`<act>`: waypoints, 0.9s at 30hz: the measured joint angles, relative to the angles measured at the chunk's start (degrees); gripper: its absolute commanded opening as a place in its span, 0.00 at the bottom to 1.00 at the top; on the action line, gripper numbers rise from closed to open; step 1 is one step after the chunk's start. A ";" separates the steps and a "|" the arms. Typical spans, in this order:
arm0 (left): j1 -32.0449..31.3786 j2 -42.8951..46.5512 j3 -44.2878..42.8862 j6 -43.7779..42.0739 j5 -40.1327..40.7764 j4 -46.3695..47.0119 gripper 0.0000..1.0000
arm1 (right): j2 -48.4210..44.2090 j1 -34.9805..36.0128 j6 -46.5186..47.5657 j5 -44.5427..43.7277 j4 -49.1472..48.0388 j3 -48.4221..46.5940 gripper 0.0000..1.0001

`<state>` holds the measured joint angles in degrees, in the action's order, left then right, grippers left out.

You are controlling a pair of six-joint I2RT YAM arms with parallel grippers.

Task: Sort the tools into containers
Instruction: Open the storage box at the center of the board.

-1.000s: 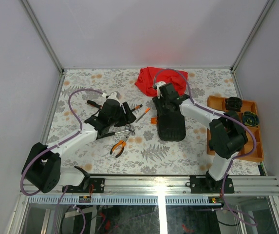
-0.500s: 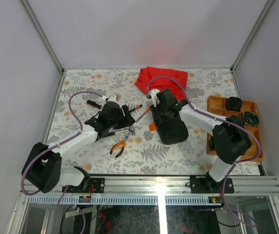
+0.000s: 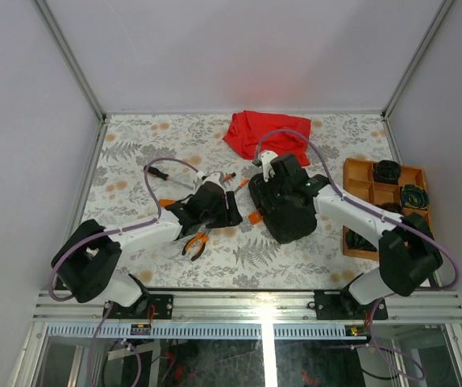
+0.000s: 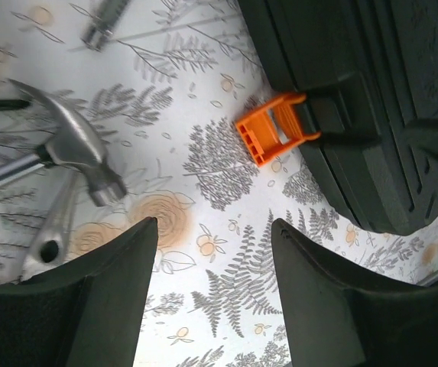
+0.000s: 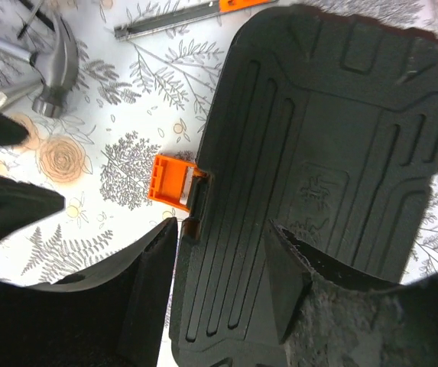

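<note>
The black tool case (image 3: 289, 216) lies shut at mid-table, its orange latch (image 3: 254, 216) sticking out on its left side. My right gripper (image 3: 276, 203) is open over the case (image 5: 326, 153): one finger hangs beside the edge by the latch (image 5: 171, 182), the other above the lid. My left gripper (image 3: 232, 213) is open and empty over bare table, just left of the latch (image 4: 276, 126). The steel hammer head (image 4: 81, 157) lies to its left and also shows in the right wrist view (image 5: 54, 73). Pliers (image 3: 195, 242) and two screwdrivers (image 3: 163, 171) (image 3: 227, 177) lie on the table.
The orange divided tray (image 3: 350, 168) stands at the right with dark round items in its far compartments. A red cloth (image 3: 263, 133) lies behind the case. Metal frame rails run along the table's sides and near edge.
My left gripper has moved right and nearer, up to the case's latch. My right gripper has risen a little over the case, which has turned and shifted slightly toward me.
</note>
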<state>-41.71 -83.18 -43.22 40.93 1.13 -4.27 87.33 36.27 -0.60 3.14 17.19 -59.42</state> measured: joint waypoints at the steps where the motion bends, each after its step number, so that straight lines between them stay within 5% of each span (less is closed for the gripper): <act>1: -0.61 -0.20 0.02 0.15 0.02 0.20 0.57 | -1.05 0.02 -0.76 -0.61 -0.37 0.44 0.57; 10: -2.93 -7.56 -0.31 3.54 1.40 4.94 0.50 | -7.54 -0.33 -7.50 -10.91 -2.56 4.94 0.62; 19: -3.30 -12.90 -3.19 4.90 1.77 6.47 0.49 | -7.98 -0.81 -8.35 -10.08 -2.99 7.02 0.78; 27: -3.37 -16.00 -5.77 7.04 2.51 7.93 0.42 | -9.86 -0.81 -7.32 -9.51 -3.85 7.85 0.77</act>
<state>-45.08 -99.18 -48.99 47.97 3.64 3.66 77.47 35.46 -7.92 -6.37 13.34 -51.57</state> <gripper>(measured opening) 0.444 0.785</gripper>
